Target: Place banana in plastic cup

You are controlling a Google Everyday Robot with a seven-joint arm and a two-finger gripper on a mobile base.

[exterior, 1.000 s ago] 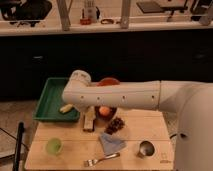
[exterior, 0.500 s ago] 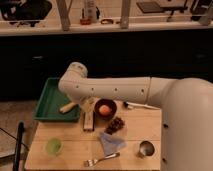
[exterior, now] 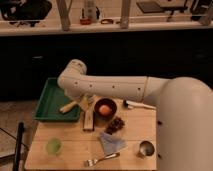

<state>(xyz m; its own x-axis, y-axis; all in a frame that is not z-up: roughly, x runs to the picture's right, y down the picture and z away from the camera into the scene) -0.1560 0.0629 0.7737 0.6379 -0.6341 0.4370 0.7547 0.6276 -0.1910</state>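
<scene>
The banana (exterior: 68, 106), short and pale yellow, lies at the front right corner of the green tray (exterior: 48, 99). The plastic cup (exterior: 53, 146), translucent green, stands upright at the front left of the wooden table (exterior: 75, 150). My white arm reaches in from the right, with its bend above the tray's right edge. My gripper (exterior: 86, 101) hangs below that bend, just right of the banana, between it and the orange-filled bowl (exterior: 104, 108). The arm hides most of the gripper. The cup is well in front of the gripper and to its left.
A tan block (exterior: 88, 120) lies in front of the gripper. Dark grapes (exterior: 116, 124), a blue-grey cloth (exterior: 111, 142), a fork (exterior: 102, 160) and a metal cup (exterior: 146, 148) sit to the right. A utensil (exterior: 137, 104) lies to the right of the bowl. A dark counter runs behind.
My arm has drawn back to the left, uncovering the bowl, and the gripper end has come beside the banana. The banana and cup have not moved.
</scene>
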